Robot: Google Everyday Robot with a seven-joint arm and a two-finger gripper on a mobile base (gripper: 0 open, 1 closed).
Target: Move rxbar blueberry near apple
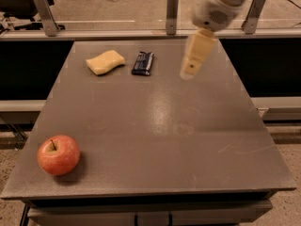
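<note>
Camera view shows the robot's pale beige hand [190,68] hanging above the far right part of the flat grey surface [155,126]. It is to the right of the small flat snack bar in its shiny dark navy-blue wrapper [143,63] and apart from it. I cannot tell whether the hand is open or closed, and I see nothing in it.

The step in hand looks to be the reach for the bar. To do it well, I'd say the hand should travel left until it is directly over the bar. It should then turn to close across the short width and come down low, since the bar lies flat and offers little height to catch. It should keep off the pale yellow sponge [105,62], which lies near the bar's left side without touching it. The round red-orange apple [58,155] sits at the near left corner, well apart, so a long diagonal carry lies ahead.

The bar rests near the far edge, its length running roughly away from me. Its wrapper is dark and glossy with pale markings. It looks thin, light and slippery, and likely to skid under a glancing touch.
</note>
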